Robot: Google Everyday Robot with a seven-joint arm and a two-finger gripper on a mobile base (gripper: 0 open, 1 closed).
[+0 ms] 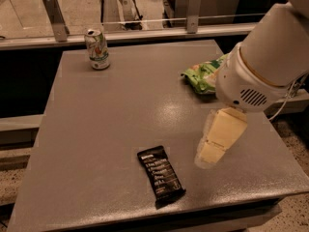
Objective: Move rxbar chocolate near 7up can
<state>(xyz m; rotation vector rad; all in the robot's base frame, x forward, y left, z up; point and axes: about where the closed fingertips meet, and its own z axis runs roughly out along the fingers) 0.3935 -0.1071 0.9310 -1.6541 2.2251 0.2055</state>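
The rxbar chocolate (161,172), a flat black wrapper bar with white text, lies near the table's front edge, slightly right of centre. The 7up can (97,49) stands upright at the table's far left corner. My gripper (212,151) hangs from the white arm on the right, its pale fingers pointing down-left well above the table, a short way right of the bar and not touching it.
A green crinkly snack bag (205,74) lies at the right, partly hidden behind my arm. The grey table (111,124) has a metal rail and glass panel behind it. The floor drops away at the front and right edges.
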